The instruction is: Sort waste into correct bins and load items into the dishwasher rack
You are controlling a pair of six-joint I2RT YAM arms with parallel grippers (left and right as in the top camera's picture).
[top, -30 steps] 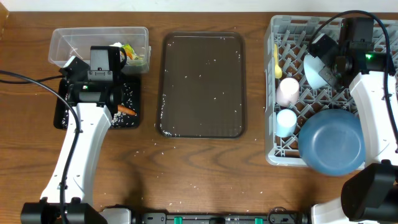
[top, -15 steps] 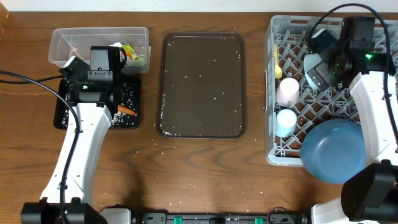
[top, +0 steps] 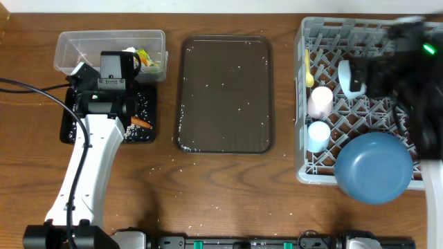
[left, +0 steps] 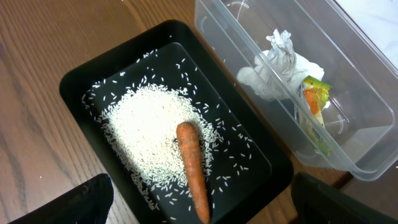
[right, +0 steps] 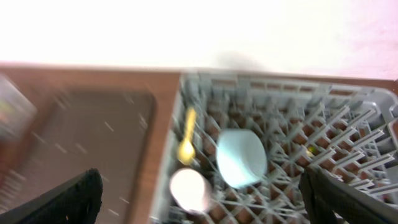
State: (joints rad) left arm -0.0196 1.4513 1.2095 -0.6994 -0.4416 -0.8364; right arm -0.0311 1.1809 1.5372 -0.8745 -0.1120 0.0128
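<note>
Where the table (top: 228,187) runs nearest the robot, the dark blue plate (top: 374,168) lies at the middle of the dishwasher rack's 6 o'clock side, overlapping its near rim in the overhead view.

Next back, along the rack's 9 o'clock wall: the small light blue cup (top: 318,135), with the pink cup (top: 320,101) at its 12.

Same depth, at the table's 9 o'clock side: the black tray (left: 71,84) holds a heap of loose white rice (left: 146,134). The carrot (left: 191,168) lies on the heap's edge, toward the tray's 3 o'clock side. Over this tray hovers the left gripper (left: 200,199), fingers spread wide, nothing between them.

Mid-table: brown serving tray (top: 225,93).

Farther back: light blue bowl (top: 349,77) on the pegs, with the pale yellow spoon (top: 307,68) at its 9 against the rack wall. Above the rack hangs the right gripper (right: 200,186), fingers spread, empty. That arm is smeared by blur in the overhead view.

Farthest, just beside the black tray at its 12: clear tub (top: 76,48), holding crumpled white tissue (left: 280,65). The green-yellow snack wrapper (left: 314,99) is just beside the tissue at its 3.
</note>
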